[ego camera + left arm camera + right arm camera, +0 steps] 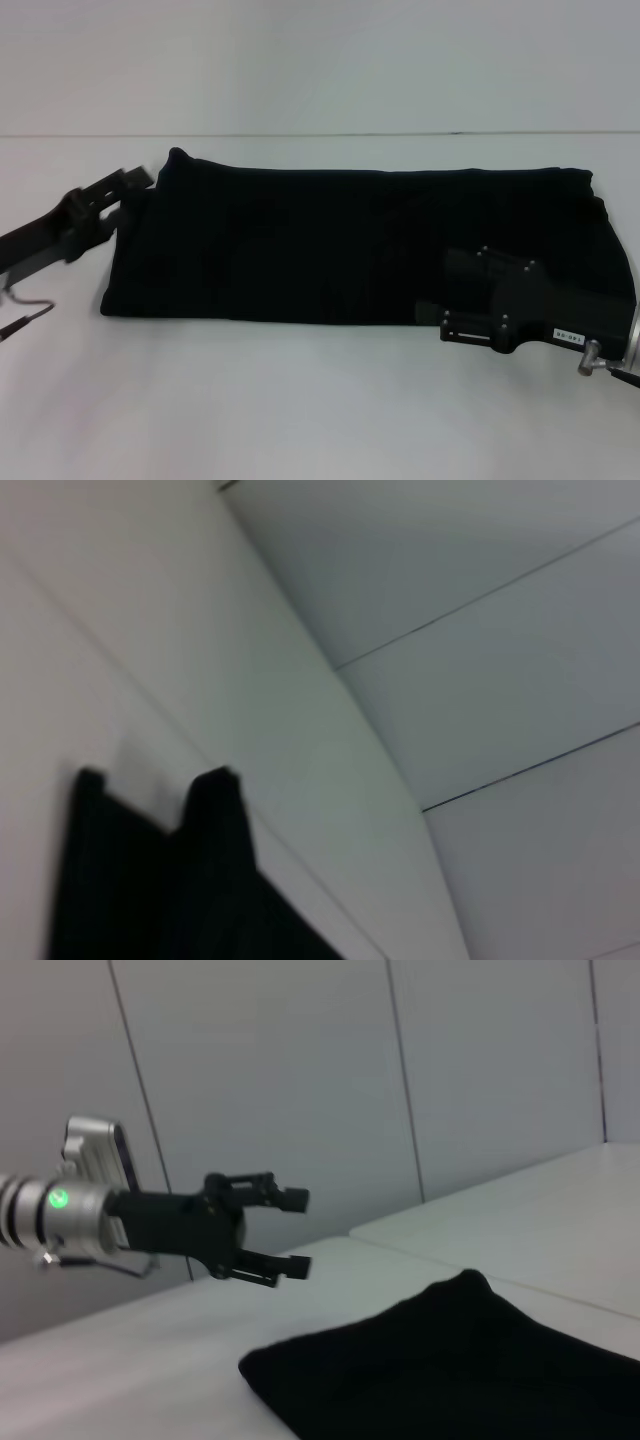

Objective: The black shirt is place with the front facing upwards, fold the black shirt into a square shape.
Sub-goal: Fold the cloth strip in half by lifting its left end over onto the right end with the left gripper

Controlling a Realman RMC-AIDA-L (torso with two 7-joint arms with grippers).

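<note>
One black shirt [350,240] folded on table [300,400] — two end effectors: left end effector [295,1233] open.

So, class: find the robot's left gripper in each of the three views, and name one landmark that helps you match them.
Head view: left gripper at the left edge, beside the black shirt's left end.
Left wrist view: no fingers show, only the shirt's dark peaks low in the picture against the white table.
Right wrist view: it hangs open above the white table, short of the shirt.
Shared landmark: the shirt's left end, in all three views.
</note>
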